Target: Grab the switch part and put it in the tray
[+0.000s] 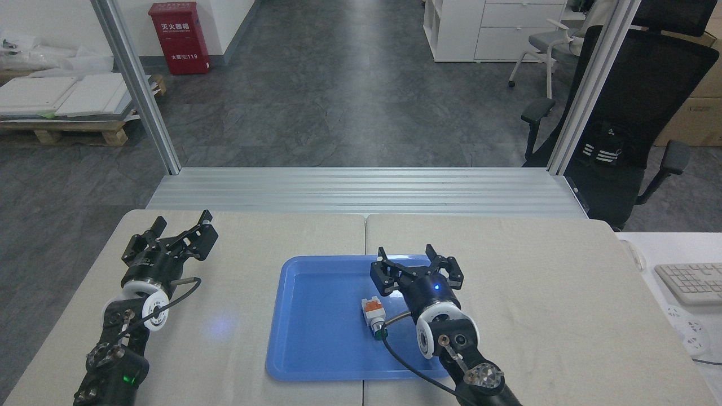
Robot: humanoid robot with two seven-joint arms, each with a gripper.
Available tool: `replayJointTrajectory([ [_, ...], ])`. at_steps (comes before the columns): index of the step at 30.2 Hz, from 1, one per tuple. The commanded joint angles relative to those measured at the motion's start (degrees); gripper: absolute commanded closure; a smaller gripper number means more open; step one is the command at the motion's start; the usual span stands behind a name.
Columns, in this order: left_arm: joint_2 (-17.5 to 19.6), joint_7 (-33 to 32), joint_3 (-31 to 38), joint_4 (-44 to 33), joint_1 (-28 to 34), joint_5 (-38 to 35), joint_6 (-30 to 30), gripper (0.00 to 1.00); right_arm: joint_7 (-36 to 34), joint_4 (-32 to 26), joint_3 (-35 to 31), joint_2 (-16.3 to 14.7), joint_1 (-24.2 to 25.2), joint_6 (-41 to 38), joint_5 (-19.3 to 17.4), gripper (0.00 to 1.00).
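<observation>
Switch part [374, 318] lying on its side on the floor of the blue tray [316, 344], right of the tray's middle, white block and orange piece toward the far end, silvery neck and green button end toward the near edge. Free of any grip, nothing clamped on it.

Right tool [416, 263] above the tray's far right portion, just beyond and to the right of the switch part, fingers [384, 273] spread wide apart and empty. Small blue light lit on the tool's black body. White wrist ring just behind it, a black cable looping from there down across the tray's near right corner. Right arm entering from the lower edge.

Left tool [179, 226] resting over the bench [530, 293] at the far left, well apart from the tray, fingers apart, holding nothing. A black cable curving beside its white wrist ring; a green light showing low on the left arm.

Tray sitting across the seam between two beige bench sections, glossy, with a pale reflection near its far rim.

Beyond the bench: a ribbed metal sill, dark grey floor, a red cabinet [179, 37] at the far wall, a wooden pallet with white panels at left, a black office chair [632, 113] at right. A white keyboard [691, 282] on the adjacent white surface at the right edge.
</observation>
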Motion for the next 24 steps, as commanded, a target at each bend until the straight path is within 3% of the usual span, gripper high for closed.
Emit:
replayJointTrajectory([
  [1,0.05,-0.02,0.00,-0.06,0.00,0.09,0.03,0.00,-7.56,-0.21,-14.29,-6.23,-2.41,-12.41,-0.38,0.03],
  [5,0.05,-0.02,0.00,0.02,0.00,0.00,0.03,0.00,-9.16,1.10,-22.56,-10.99,-1.97,-22.88,-3.09,0.02],
  [10,-0.04,-0.02,0.00,0.02,0.00,0.00,0.03,0.00,-9.16,5.41,-24.78,-17.40,0.05,-23.77,-8.19,0.03],
  [16,-0.04,-0.02,0.00,0.02,0.00,0.09,0.03,0.00,-8.98,6.38,-24.51,-17.94,3.30,-23.77,-8.91,0.03],
  [24,0.05,-0.02,0.00,-0.06,0.00,0.00,0.03,0.00,-7.93,6.30,-23.46,-18.20,2.25,-24.04,-8.29,0.03],
])
